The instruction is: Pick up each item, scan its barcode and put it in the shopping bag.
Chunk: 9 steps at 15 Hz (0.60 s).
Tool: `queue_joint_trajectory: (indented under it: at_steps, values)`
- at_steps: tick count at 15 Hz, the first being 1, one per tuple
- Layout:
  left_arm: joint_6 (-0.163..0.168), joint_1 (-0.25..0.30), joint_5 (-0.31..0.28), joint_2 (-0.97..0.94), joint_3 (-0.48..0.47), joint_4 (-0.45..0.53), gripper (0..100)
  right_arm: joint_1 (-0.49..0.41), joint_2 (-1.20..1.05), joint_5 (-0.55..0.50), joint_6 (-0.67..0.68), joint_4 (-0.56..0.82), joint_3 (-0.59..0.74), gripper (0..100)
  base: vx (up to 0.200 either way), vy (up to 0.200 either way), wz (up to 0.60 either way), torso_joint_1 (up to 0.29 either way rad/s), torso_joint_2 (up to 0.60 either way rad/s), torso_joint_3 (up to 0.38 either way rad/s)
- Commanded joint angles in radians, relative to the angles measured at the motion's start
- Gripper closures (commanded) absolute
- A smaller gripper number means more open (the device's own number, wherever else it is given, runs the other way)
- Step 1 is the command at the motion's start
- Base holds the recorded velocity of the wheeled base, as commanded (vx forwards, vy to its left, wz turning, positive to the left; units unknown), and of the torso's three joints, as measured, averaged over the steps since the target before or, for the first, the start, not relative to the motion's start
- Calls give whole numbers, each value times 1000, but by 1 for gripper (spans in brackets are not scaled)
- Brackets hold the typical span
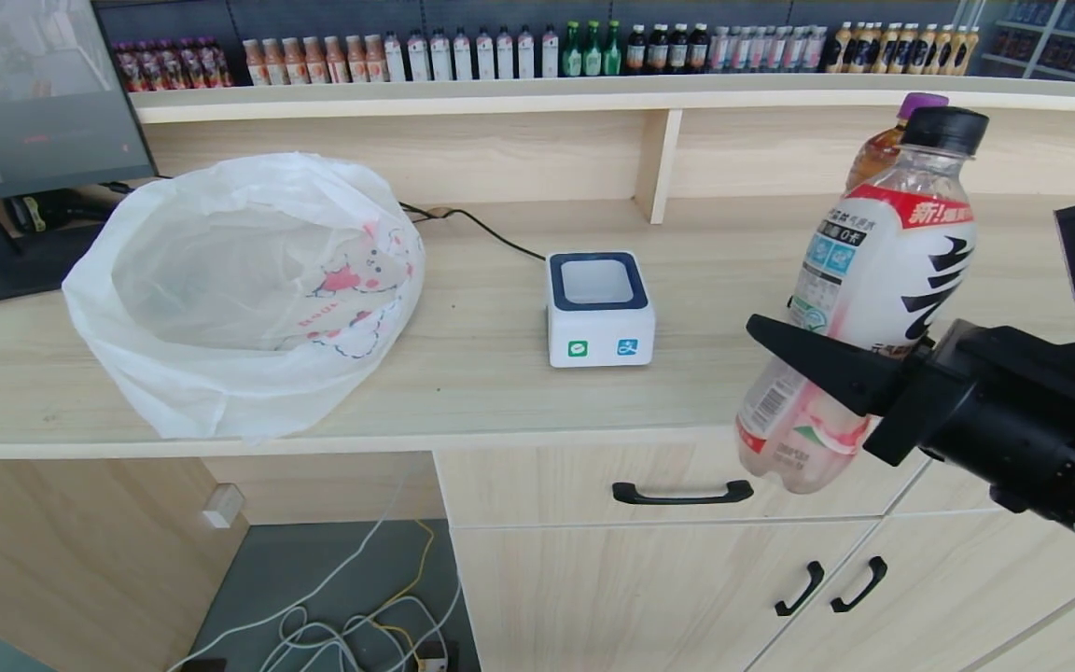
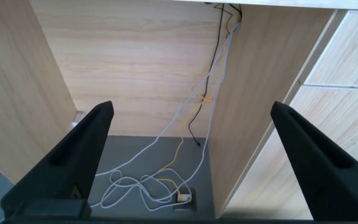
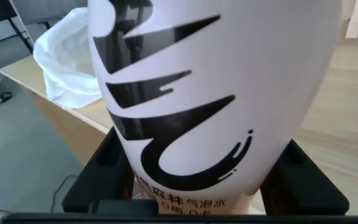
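Observation:
My right gripper is shut on a clear drink bottle with a white label and black cap, held tilted in the air over the counter's front edge, right of the scanner. Its barcode faces down and left. In the right wrist view the bottle sits between the black fingers. The white barcode scanner stands mid-counter. A white shopping bag gapes open at the left. A second bottle with a purple cap stands behind the held one. My left gripper hangs open below the counter.
A black cable runs along the counter behind the scanner. A monitor stands at far left. Bottles line the back shelf. Drawers with black handles are under the counter; loose cables lie on the floor.

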Motion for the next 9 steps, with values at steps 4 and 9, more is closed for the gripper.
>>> queue_joint_trajectory:
  at_steps: [4, 9]
  values:
    - [0, 1, 0, 0, 0, 0, 0, 14, 0, 92, 128, -1, 7, 100, 0, 0, 0, 0, 0, 0]
    - [0, 0, 0, 0, 0, 0, 0, 45, 17, 265, 226, -2, -31, 100, 0, 0, 0, 0, 0, 0]
